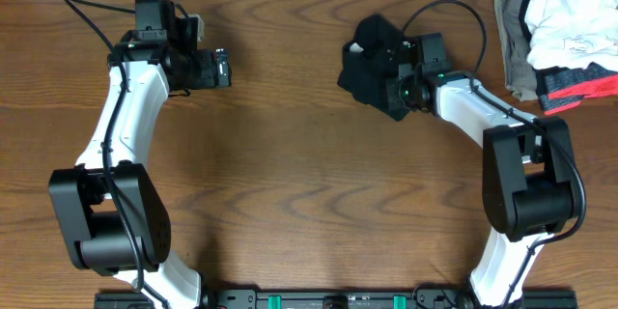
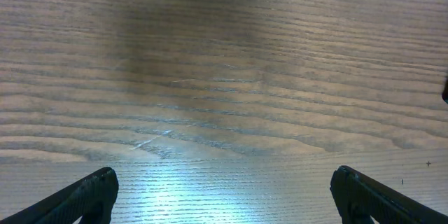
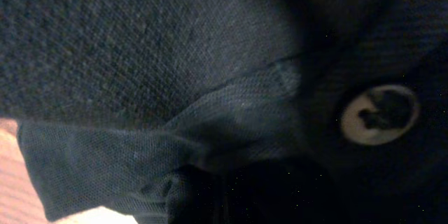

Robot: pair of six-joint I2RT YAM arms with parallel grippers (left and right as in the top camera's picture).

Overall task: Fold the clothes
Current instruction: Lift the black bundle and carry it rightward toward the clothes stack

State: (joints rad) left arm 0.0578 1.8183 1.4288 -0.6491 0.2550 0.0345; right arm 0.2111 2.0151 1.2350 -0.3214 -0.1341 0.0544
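The black shirt (image 1: 370, 58) is seen crumpled into a compact bunch on the wooden counter (image 1: 309, 183), right of centre and toward the far edge in the overhead view. The right claw (image 1: 398, 85) is buried in the near right side of this bunch, and its jaws are brought together on the fabric, so that the shirt is clamped. In the right wrist view the frame is almost filled by dark knitted cloth (image 3: 140, 56), a gathered fold is seen at the lower left, and a small round white logo mark (image 3: 380, 114) is shown at the right; only a sliver of counter is visible at the lower left corner. The left claw (image 1: 220, 68) is held well apart from the shirt, over bare wood at the far left, and its fingers (image 2: 91, 194) are spread wide with nothing between them. A pile of garments (image 1: 570, 29), white, khaki-grey and red-striped, is stacked at the far right corner, separate from the shirt.
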